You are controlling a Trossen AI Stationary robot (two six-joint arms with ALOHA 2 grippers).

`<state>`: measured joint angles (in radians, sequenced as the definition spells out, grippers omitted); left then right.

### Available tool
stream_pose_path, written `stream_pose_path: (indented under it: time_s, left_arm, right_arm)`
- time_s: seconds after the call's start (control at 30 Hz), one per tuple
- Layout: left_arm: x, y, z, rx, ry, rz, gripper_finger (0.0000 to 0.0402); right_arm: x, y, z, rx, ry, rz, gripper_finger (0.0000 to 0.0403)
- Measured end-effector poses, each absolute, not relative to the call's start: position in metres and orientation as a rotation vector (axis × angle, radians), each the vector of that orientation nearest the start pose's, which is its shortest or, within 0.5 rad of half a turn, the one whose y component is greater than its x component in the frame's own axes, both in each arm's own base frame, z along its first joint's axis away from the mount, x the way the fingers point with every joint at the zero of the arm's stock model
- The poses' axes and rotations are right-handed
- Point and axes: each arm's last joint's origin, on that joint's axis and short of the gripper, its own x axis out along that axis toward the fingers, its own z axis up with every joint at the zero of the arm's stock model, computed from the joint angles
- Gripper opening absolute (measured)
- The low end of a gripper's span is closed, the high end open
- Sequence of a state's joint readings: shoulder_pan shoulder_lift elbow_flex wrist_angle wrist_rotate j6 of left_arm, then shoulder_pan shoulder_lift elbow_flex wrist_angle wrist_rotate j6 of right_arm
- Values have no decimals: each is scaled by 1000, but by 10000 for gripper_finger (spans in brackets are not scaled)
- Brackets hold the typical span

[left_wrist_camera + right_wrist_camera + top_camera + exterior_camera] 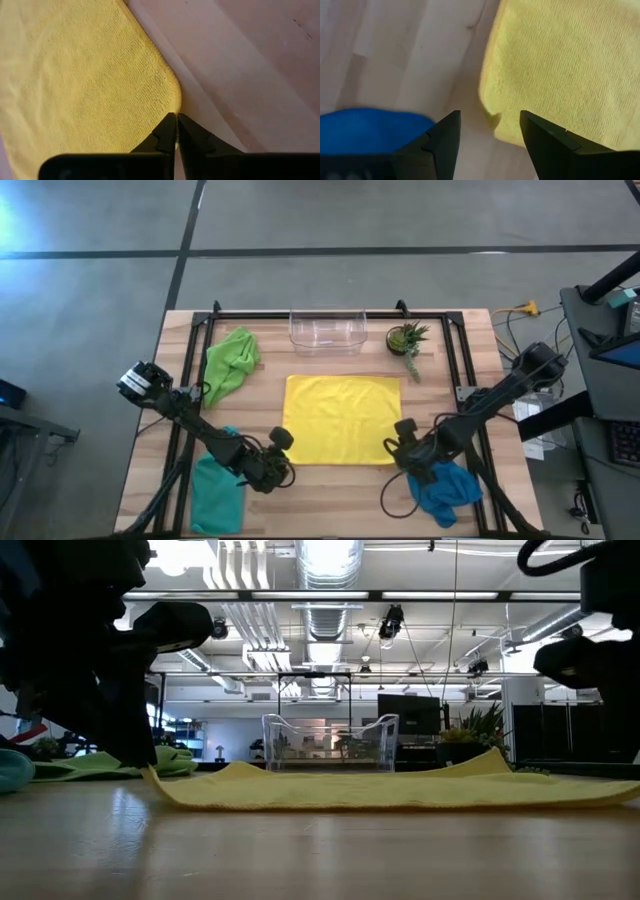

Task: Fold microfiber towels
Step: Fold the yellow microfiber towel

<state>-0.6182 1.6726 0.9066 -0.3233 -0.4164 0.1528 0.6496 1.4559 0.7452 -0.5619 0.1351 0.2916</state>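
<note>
Yellow towel (342,418) lies flat, long axis left-right; left pincer (175,131) pinches its corner, right pincer (487,135) wide.

no readable text, labels or numbers (any view)

Place: I work in a lab hall.
Signs: exposed ceiling ducts (325,570), concrete floor (90,300), monitor (408,718).

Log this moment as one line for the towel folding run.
stage: corner pickup | yellow towel: flat | left gripper: shut on its near corner | right gripper: open at other near corner
</note>
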Motion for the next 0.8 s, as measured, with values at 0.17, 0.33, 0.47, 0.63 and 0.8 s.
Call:
stream_pose_path:
  time_s: [0.17,0.33,0.47,0.63,0.8]
  left_arm:
    - [258,-169,156,678,940,-258,0]
    - [258,-170,155,652,952,-307,0]
    - [257,-170,156,643,954,-312,0]
    - [256,-169,162,552,951,-265,0]
    - [254,-169,167,476,952,-229,0]
  right_arm:
    - [199,146,152,-247,1237,263,162]
    - [199,146,154,-236,1233,260,86]
    - [198,145,156,-201,1227,241,26]
    - [197,144,163,-126,1212,204,12]
    - [194,143,172,-49,1185,185,11]
